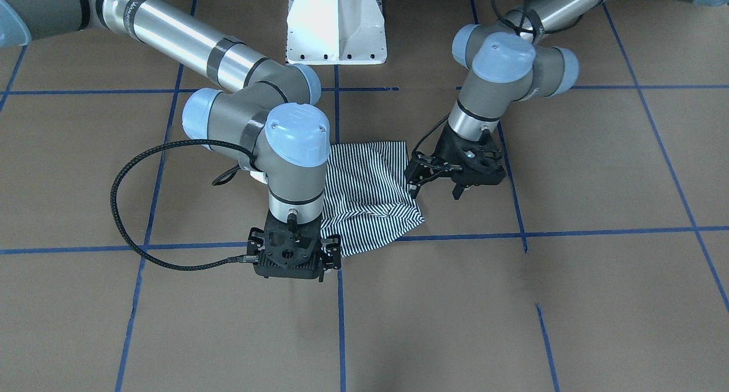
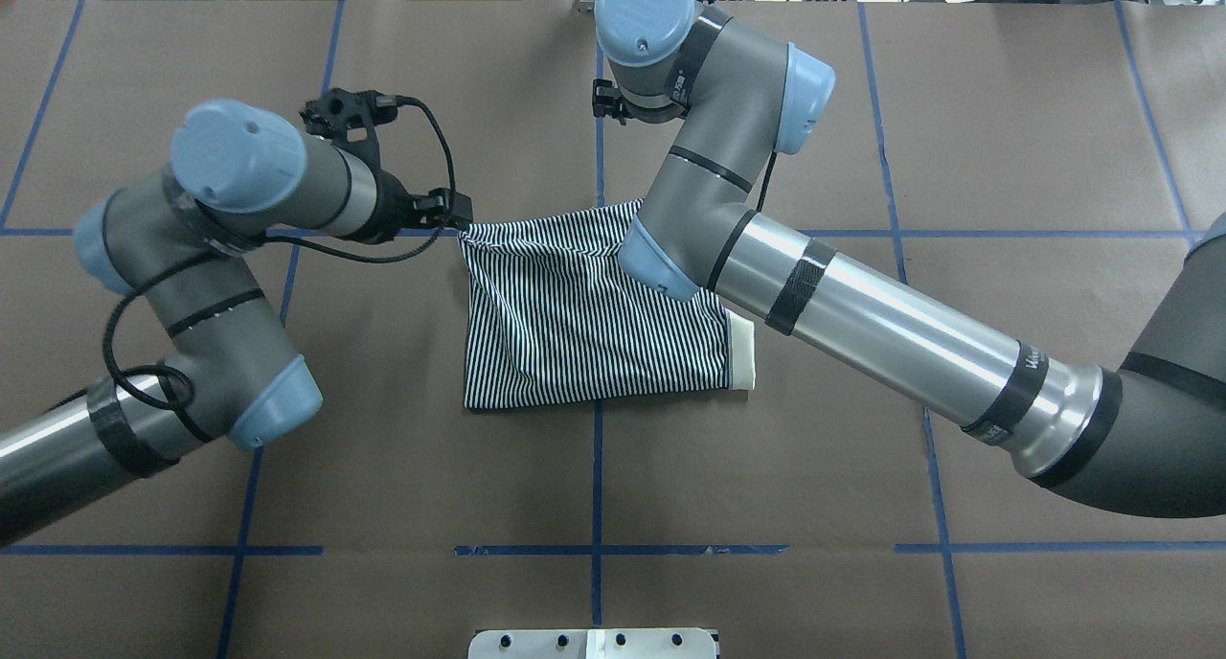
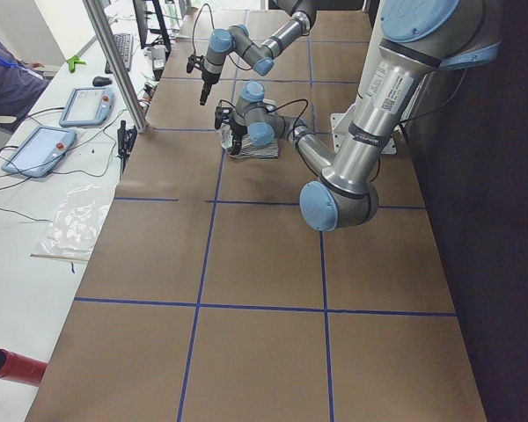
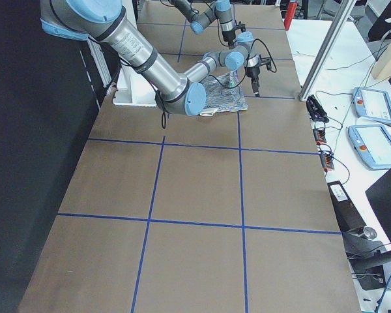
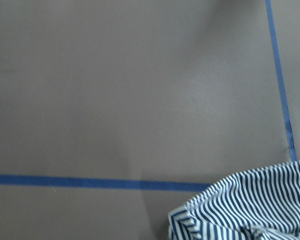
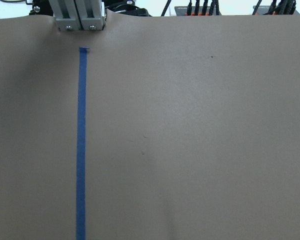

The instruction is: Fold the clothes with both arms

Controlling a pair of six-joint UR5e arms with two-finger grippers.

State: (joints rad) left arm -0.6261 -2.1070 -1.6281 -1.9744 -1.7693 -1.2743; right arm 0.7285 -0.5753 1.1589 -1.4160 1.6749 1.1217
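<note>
The left gripper (image 2: 452,209) leans low at the polo shirt's (image 2: 575,324) far corner. The right gripper (image 1: 291,256) points down at a slant past its far edge. Both pairs of jaws stand open.

The left arm (image 2: 215,324) and right arm (image 2: 862,324) are silver and grey tubes with rounded light-blue joint caps, black bands and small unreadable lettering. A braided black cable (image 1: 113,201) loops to the right arm's black wrist mount (image 1: 285,255); the white pedestal (image 1: 336,33) shows bolt holes
</note>
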